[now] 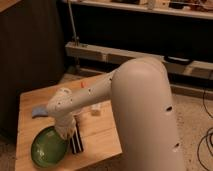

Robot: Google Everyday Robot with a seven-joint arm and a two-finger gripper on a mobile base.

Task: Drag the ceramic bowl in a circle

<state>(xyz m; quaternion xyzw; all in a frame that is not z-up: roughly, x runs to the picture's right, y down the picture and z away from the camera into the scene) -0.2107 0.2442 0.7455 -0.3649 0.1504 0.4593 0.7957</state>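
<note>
While gripper (64, 134), its grip state impossible to tell, sits at ceramic bowl (47, 148) two o'clock rim, press lightly, sweep smoothly

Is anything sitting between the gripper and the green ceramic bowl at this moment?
Nothing visible does. The gripper hangs at the right rim of the ceramic bowl, with no object between them. The dark utensils lie just right of the bowl and could obstruct a circular drag toward that side.
</note>
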